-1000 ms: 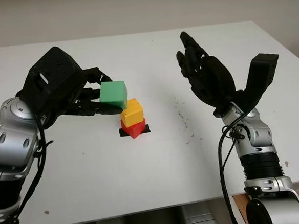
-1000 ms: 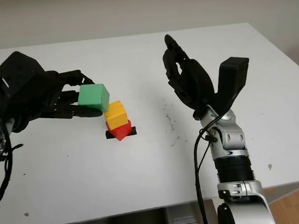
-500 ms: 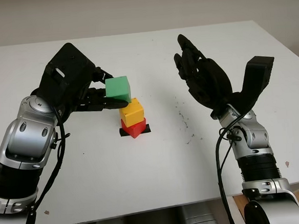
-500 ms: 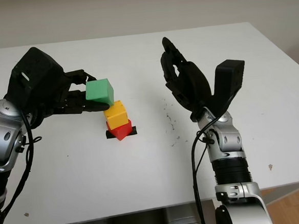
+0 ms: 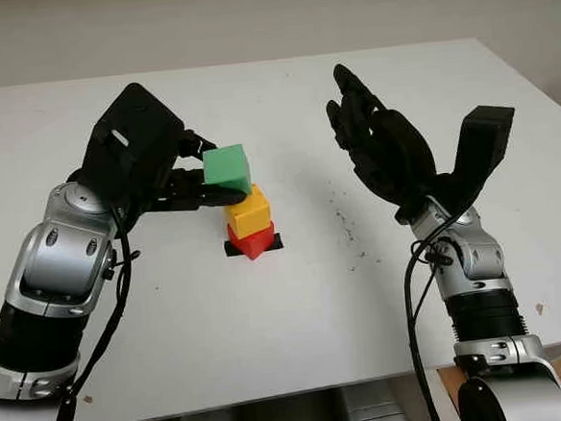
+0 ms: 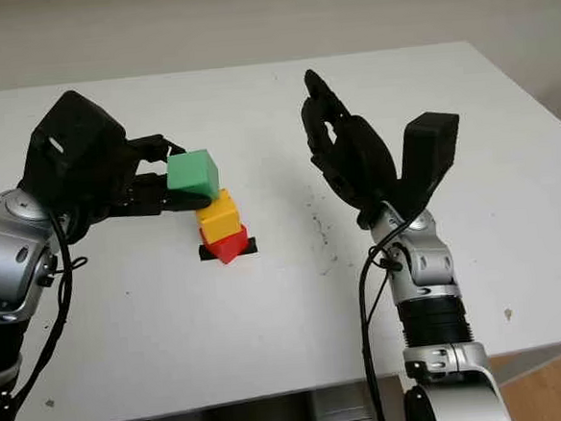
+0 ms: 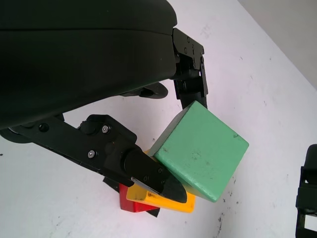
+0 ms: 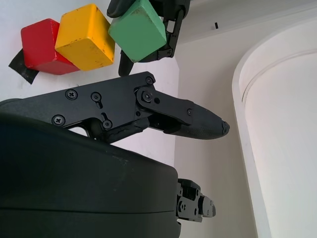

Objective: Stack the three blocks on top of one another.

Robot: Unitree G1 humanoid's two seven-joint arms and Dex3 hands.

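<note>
A red block (image 5: 253, 242) sits on a black tape mark in the middle of the white table, and a yellow block (image 5: 248, 211) is stacked on it. My left hand (image 5: 194, 178) is shut on a green block (image 5: 227, 168), holding it tilted just above the yellow block's far left corner. In the left wrist view the green block (image 7: 200, 150) is pinched between the fingers, with the yellow block (image 7: 163, 201) and red block (image 7: 130, 205) below it. My right hand (image 5: 382, 150) is open, raised in the air to the right of the stack.
The white table (image 5: 297, 306) stretches around the stack, with small dark specks (image 5: 344, 220) right of the blocks. The black tape mark (image 5: 233, 251) lies under the red block. The table's front edge (image 5: 274, 389) runs near my arms.
My left hand has carried the green block rightward, from left of the stack to just over the yellow block. The right hand has barely moved.
</note>
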